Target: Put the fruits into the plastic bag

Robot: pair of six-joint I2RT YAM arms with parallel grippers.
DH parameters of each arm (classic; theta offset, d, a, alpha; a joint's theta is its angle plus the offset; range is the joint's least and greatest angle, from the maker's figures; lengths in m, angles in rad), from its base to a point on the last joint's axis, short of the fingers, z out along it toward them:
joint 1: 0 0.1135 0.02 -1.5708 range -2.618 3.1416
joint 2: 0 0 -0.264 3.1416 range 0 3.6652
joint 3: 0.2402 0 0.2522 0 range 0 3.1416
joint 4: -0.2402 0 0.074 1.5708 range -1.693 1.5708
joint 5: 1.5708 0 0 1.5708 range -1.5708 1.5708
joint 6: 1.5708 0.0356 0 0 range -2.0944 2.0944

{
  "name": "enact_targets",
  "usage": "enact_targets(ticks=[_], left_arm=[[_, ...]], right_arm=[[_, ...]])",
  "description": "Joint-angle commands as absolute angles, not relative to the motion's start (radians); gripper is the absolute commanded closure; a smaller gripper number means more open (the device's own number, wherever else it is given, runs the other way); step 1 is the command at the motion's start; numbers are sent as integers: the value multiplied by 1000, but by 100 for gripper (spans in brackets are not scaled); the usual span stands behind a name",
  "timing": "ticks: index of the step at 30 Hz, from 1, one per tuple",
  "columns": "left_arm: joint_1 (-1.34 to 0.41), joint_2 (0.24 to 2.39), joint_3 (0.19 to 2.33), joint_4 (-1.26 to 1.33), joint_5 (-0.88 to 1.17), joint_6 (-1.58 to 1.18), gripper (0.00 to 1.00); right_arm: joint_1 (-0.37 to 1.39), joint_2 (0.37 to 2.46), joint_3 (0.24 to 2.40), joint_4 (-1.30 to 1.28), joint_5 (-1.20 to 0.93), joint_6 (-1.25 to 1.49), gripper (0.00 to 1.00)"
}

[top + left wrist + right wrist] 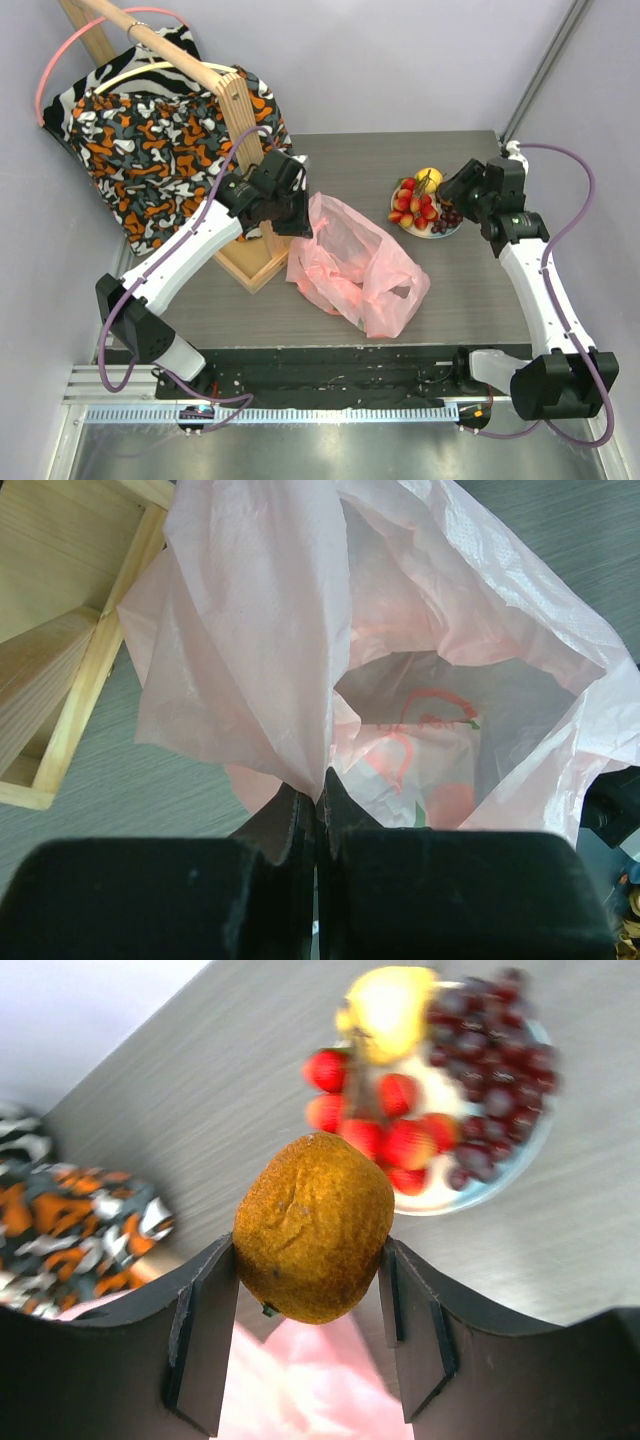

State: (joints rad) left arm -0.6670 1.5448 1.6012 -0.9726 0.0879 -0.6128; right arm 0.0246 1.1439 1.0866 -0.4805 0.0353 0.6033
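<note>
The pink plastic bag lies mid-table, its mouth held open. My left gripper is shut on the bag's rim at its upper left; the bag's opening shows ahead. My right gripper is shut on the orange fruit, held above the table beside the plate, with the bag off to its left. The pale blue plate holds red strawberries, a yellow fruit and dark grapes; they also show in the right wrist view, strawberries, grapes.
A wooden frame stands at the back left with an orange-black patterned cloth draped on it. Its wooden base lies just left of the bag.
</note>
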Motion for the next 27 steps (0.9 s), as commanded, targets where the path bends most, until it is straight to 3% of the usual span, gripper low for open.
enact_targets(ticks=[1,7,16,27], left_arm=[[-652,1516,1600,-925,110,-614,100],[-650,1523,1591,-916,126,-629,100],[-638,1531,1565,-856,140,-698,100],[-632,1537,1571,-857,137,-712,100]], right_arm=[[44,1166,1201,-479,-155,532,70],[121,1195,1298,-446,-337,514,70],[394,1216,1362,-465,-446,428,70],[584,1347,1387,-667,-388,302,70]])
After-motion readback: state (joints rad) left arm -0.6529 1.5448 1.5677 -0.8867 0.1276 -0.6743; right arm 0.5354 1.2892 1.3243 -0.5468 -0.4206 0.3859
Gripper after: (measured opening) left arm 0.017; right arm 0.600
